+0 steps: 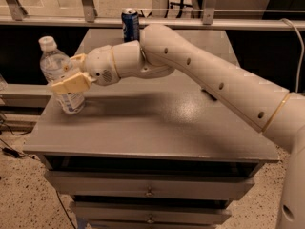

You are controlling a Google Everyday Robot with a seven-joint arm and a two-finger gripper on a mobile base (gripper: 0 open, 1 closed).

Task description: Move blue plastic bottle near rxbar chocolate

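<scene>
The blue plastic bottle [58, 73], clear with a white cap, stands slightly tilted at the left edge of the grey table [157, 128]. Its base is at or just above the tabletop. My gripper [72, 71] is shut on the bottle's middle, with one cream finger [71, 83] across its front and the other behind it. A thin dark sliver [208, 95] shows under my forearm at the right of the table. It may be the rxbar chocolate, but the arm hides most of it.
A short blue soda can [129, 25] stands at the table's back edge. My arm [205, 75] crosses the table from the right. A rail [152, 22] runs behind the table. Drawers [150, 191] sit below its front edge.
</scene>
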